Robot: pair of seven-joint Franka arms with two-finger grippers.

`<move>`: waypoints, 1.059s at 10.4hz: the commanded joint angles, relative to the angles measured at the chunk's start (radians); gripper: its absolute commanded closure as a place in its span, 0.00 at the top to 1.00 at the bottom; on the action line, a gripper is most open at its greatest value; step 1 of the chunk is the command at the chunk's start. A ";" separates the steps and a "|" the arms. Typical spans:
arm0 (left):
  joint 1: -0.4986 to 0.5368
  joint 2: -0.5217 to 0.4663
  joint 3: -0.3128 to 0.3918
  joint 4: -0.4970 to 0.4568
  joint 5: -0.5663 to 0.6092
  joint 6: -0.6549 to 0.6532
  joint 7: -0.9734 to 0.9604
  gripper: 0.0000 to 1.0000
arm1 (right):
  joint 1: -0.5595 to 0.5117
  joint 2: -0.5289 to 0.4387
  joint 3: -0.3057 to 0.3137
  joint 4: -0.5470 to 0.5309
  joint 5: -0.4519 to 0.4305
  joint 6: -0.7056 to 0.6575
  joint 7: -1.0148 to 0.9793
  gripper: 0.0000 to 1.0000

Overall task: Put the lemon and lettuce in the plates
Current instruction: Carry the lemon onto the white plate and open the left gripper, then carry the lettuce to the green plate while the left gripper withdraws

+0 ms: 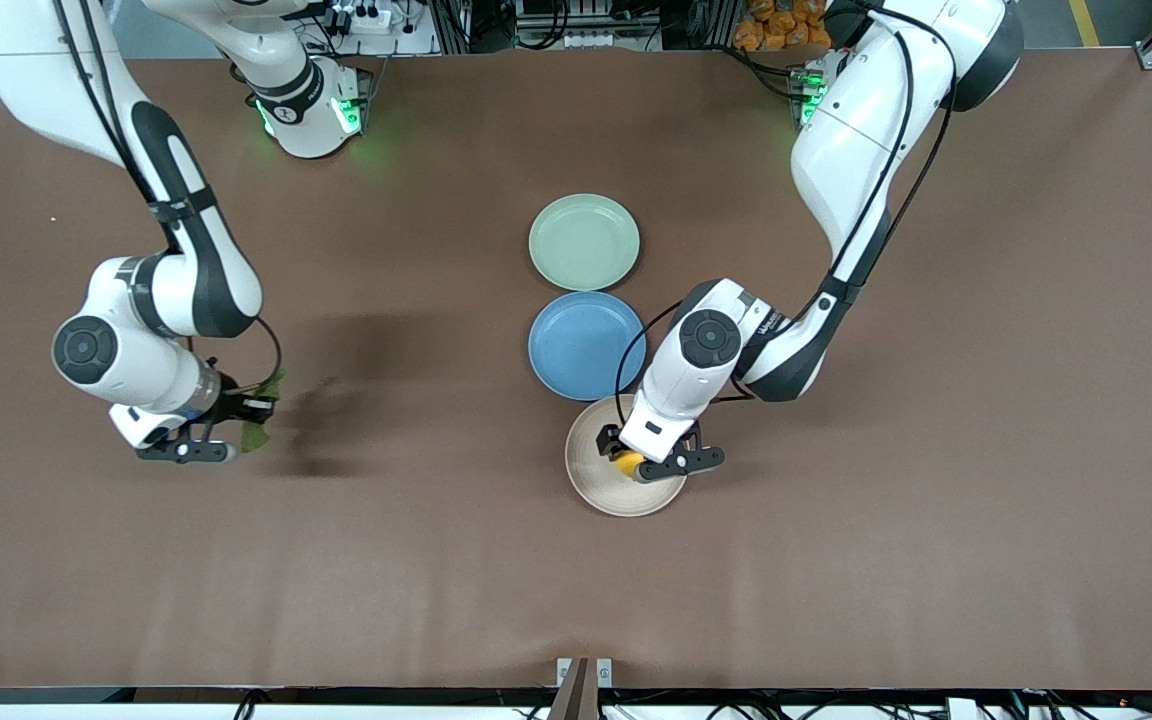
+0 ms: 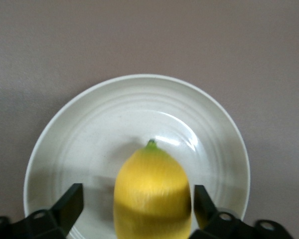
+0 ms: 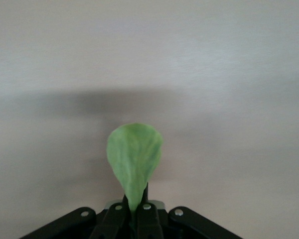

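The yellow lemon (image 1: 628,463) is over the beige-white plate (image 1: 596,487), which is the plate nearest the front camera. My left gripper (image 1: 642,466) is open around the lemon. In the left wrist view the lemon (image 2: 152,191) sits between the spread fingers (image 2: 70,199) with a clear gap on one side, above the plate (image 2: 104,124). My right gripper (image 1: 236,428) is shut on the green lettuce (image 1: 257,436) and holds it above bare table toward the right arm's end. The leaf (image 3: 134,159) sticks out from the closed gripper (image 3: 138,205). The pale green plate (image 1: 584,242) is empty.
A blue plate (image 1: 587,345) lies empty between the pale green and beige-white plates. The three plates form a line down the middle of the brown table (image 1: 936,500). The left arm's cable hangs over the blue plate's edge.
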 commanded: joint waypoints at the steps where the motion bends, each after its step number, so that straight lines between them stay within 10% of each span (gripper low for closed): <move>1: 0.009 -0.105 0.010 0.001 -0.004 -0.139 -0.011 1.00 | 0.009 -0.041 0.061 -0.005 0.067 -0.049 0.055 0.00; 11: 0.260 -0.609 0.003 0.006 -0.009 -0.814 0.405 1.00 | 0.157 -0.039 0.405 -0.013 -0.023 -0.049 0.546 0.00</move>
